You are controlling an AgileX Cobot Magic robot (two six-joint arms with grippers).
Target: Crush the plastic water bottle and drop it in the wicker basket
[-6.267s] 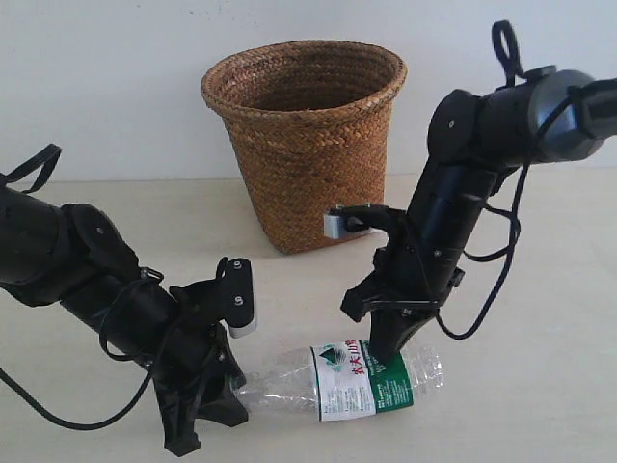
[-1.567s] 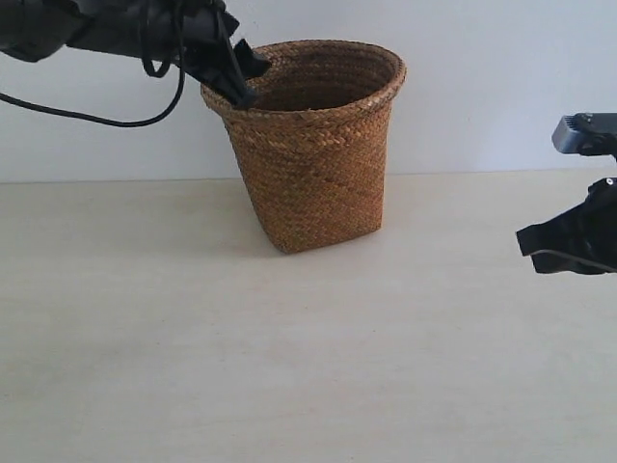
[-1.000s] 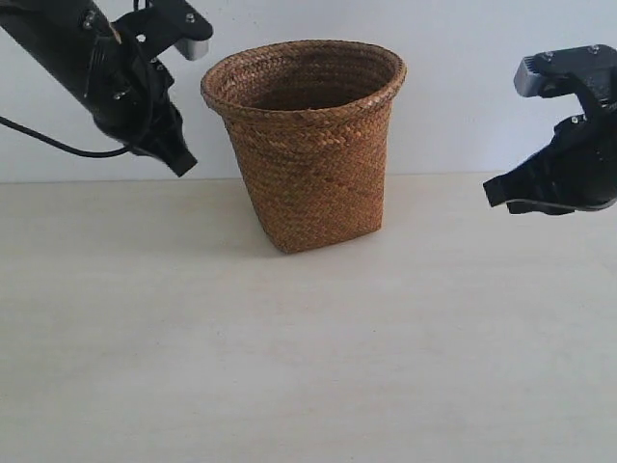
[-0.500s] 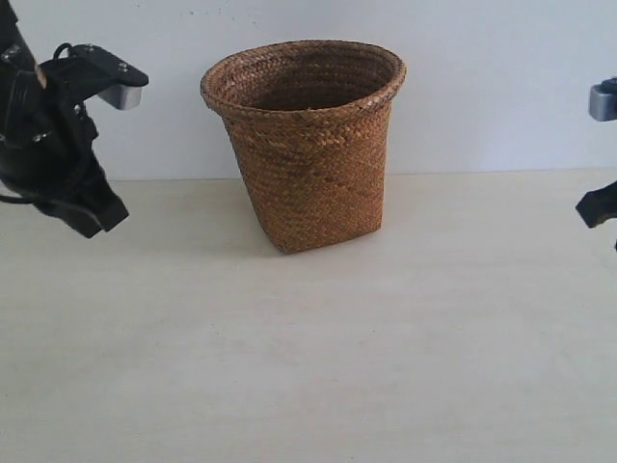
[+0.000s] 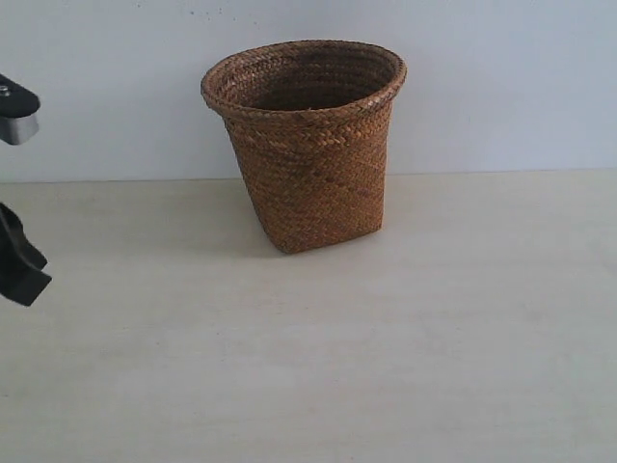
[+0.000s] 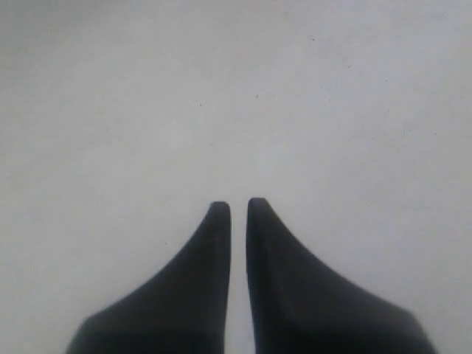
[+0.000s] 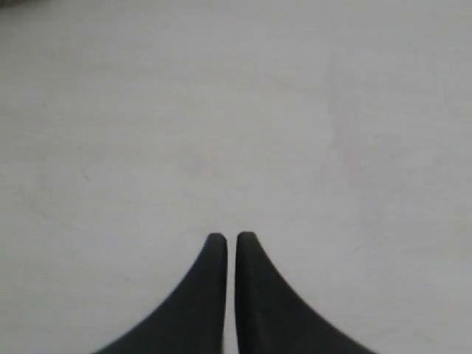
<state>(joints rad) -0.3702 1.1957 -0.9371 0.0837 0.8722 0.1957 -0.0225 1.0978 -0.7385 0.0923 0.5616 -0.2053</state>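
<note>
- Pale matte worktop (image 5: 386, 367) is spreading smooth and unmarked below a plain white wall (image 5: 501, 87).
- Well to the left of the wicker basket (image 5: 308, 183), the left hand (image 6: 238, 206) is hanging over bare worktop. Its dark tapering fingers (image 6: 199, 280) are sitting narrow, with only a slit between the tips, and gripping nothing.
- At mid-scene the wicker basket is standing upright near the wall. It is showing a coarse, stiff-looking brown weave and a round, flared, braided rim (image 5: 301, 108) narrowing to a squarish base.
- No view is showing the plastic water bottle. It is most likely lying inside the basket, hidden by the woven side, though the basket's floor is not showing.
- On the right, the right hand (image 7: 231, 237) is falling outside the exterior view. Its wrist view is showing it over bare worktop, narrow like the left one and empty. How far it is from the basket cannot be told.
- By this reading the drop is looking done. The crushing cannot be checked, and nothing of the task appears to be waiting.
</note>
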